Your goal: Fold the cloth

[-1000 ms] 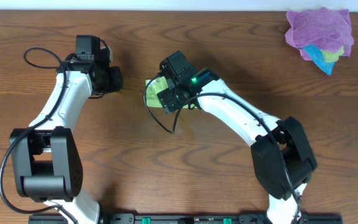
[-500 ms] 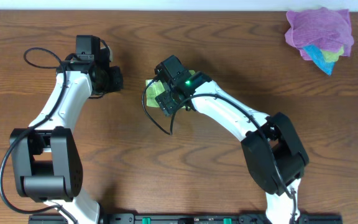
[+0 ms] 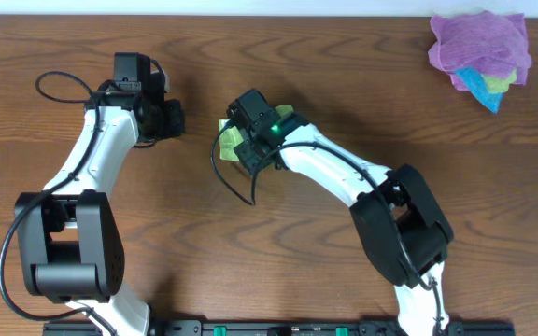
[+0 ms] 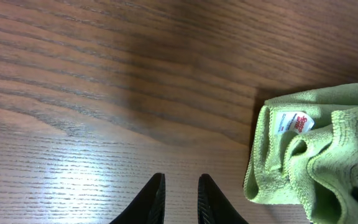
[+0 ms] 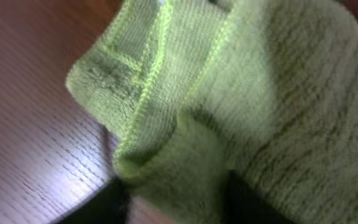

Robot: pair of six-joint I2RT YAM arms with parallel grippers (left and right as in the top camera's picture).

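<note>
**A:** Where is the cloth [image 4: 319, 165]?

**B:** Near the middle of the wooden table [image 4: 73, 93], under the right gripper [image 5: 176, 202]. It is rumpled rather than flat: soft lime-green microfibre heaped in rounded folds, with a fine looped pile.

**A:** Any markings on it?

**B:** A small white tag [image 4: 293, 122] with red print lies on top, close to the edge facing the left wrist camera. A hem [image 5: 143, 93] of brighter green stitching runs along the border.

**A:** How does the right gripper stand?

**B:** Its two dark fingers [image 5: 98, 208] show blurred at the bottom of the wrist view. One is on each side of a thick, doubled-over fold of the cloth, and the fold fills the gap between them. I can't tell whether they actually pinch it.

**A:** And the left gripper [image 4: 180, 198]?

**B:** Beside the cloth, not touching it. Its slim black fingers stand close together, with only a narrow slit of wood grain showing between them, and they hold nothing.

**A:** Anything else on the table?

**B:** At the far right corner a crumpled purple cloth [image 3: 479, 42] lies bunched over a blue cloth [image 3: 479, 86], well apart from both arms. The tabletop is dark brown with streaky grain and a dull sheen.
</note>
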